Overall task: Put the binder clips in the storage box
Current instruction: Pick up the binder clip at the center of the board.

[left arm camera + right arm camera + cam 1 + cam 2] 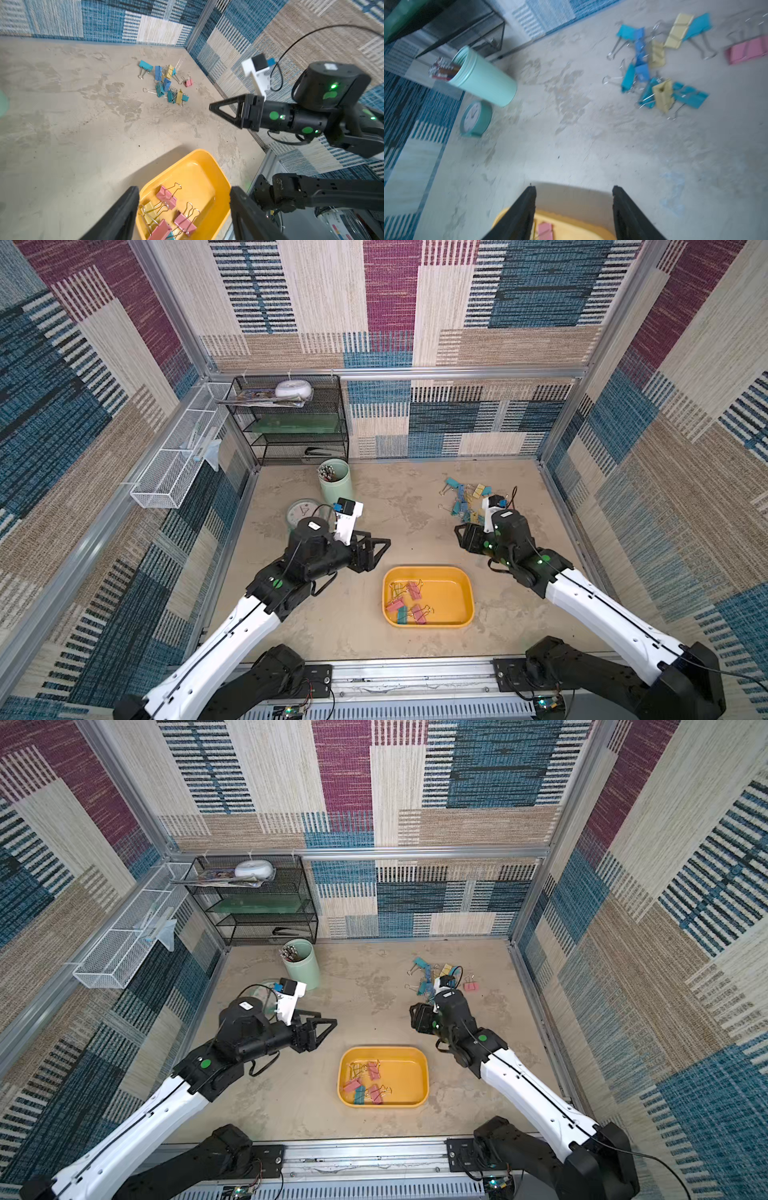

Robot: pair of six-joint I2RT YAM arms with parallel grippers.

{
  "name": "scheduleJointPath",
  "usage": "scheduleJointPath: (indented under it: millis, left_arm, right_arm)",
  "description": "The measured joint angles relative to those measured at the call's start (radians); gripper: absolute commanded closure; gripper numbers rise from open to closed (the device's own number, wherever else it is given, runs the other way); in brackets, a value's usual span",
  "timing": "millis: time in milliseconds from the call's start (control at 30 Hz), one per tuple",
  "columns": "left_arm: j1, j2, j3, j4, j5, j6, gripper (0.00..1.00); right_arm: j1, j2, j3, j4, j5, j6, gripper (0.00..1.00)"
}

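Hovering on either side of the storage box [429, 569], both arms are empty. The left end effector [376, 553] has its jaws spread with nothing between them, and the right end effector [574, 190] is likewise parted over bare surface [415, 510], gripping nothing.

The box sits toward the near middle, between the two arms. A handful of binder clips [409, 599] lies inside it, mostly pink. We see the rest in a loose pile [463, 499] toward the far right corner, just beyond the right arm, and one pink clip [471, 986] lies a little apart, nearer the wall [623, 489].

We judge the pile to be the main hazard. The wire handles there overlap and interlock, so a pinch on one body could drag a neighbour along and drop it short of the box. The folded bodies are smooth — a grip on an edge may let a clip pop free.

The box looks light, so a low pass by either arm could nudge it. Both arms work toward the same rim and could also meet above it. On the left, the mint cup [337, 483] and the clock [300, 512] stand close to that arm's wrist, and a wide swing could tip them.
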Motion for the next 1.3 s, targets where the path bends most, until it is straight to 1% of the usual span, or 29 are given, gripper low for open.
scheduleJointPath:
  millis: [33, 100, 167, 233, 333, 433, 567, 667, 733, 833, 900, 967, 1033, 1167, 1300]
  left_arm:
    - [-0.039, 0.069, 0.031, 0.003, -0.036, -0.014, 0.33]
    - [-0.108, 0.201, 0.096, 0.014, -0.086, -0.017, 0.34]
    - [-0.179, 0.355, 0.198, 0.024, -0.108, 0.018, 0.36]
    - [-0.219, 0.523, 0.327, 0.038, -0.101, 0.071, 0.39]
    - [-0.238, 0.774, 0.534, 0.018, -0.106, 0.162, 0.41]
    - [-0.243, 1.004, 0.758, -0.028, -0.104, 0.251, 0.42]
    - [-0.243, 1.258, 1.023, -0.094, -0.112, 0.344, 0.44]
    - [-0.238, 1.415, 1.197, -0.151, -0.119, 0.386, 0.46]
    - [-0.23, 1.487, 1.275, -0.181, -0.118, 0.399, 0.47]
    - [-0.206, 1.543, 1.324, -0.196, -0.118, 0.4, 0.48]
    - [-0.188, 1.564, 1.338, -0.195, -0.108, 0.399, 0.52]
    - [-0.172, 1.586, 1.36, -0.192, -0.095, 0.393, 0.58]
    - [-0.155, 1.616, 1.397, -0.187, -0.056, 0.385, 0.64]
    - [-0.134, 1.664, 1.449, -0.176, 0.039, 0.354, 0.67]
    - [-0.121, 1.693, 1.48, -0.179, 0.101, 0.319, 0.74]
  right_arm:
    - [-0.032, 0.021, 0.02, 0.0, -0.005, -0.009, 0.35]
    - [-0.089, 0.048, 0.046, 0.012, -0.026, -0.024, 0.29]
    - [-0.143, 0.051, 0.045, 0.03, -0.063, -0.026, 0.21]
    - [-0.196, 0.036, 0.024, 0.06, -0.116, -0.022, 0.19]
    - [-0.255, -0.018, -0.014, 0.072, -0.166, -0.01, 0.12]
    - [-0.274, -0.095, -0.034, 0.066, -0.199, -0.01, 0.07]
    - [-0.286, -0.193, -0.045, 0.039, -0.203, -0.015, 0.01]
    - [-0.288, -0.252, -0.063, 0.013, -0.208, -0.016, 0.0]
    - [-0.289, -0.278, -0.072, -0.001, -0.219, -0.017, 0.0]
    - [-0.289, -0.304, -0.079, -0.011, -0.227, -0.016, 0.0]
    - [-0.289, -0.313, -0.08, -0.013, -0.234, -0.016, 0.0]
    - [-0.29, -0.314, -0.08, -0.015, -0.243, -0.016, 0.0]
    - [-0.29, -0.312, -0.077, -0.017, -0.248, -0.016, 0.0]
    - [-0.29, -0.306, -0.072, -0.018, -0.248, -0.017, 0.0]
    - [-0.29, -0.299, -0.072, -0.018, -0.247, -0.017, 0.0]
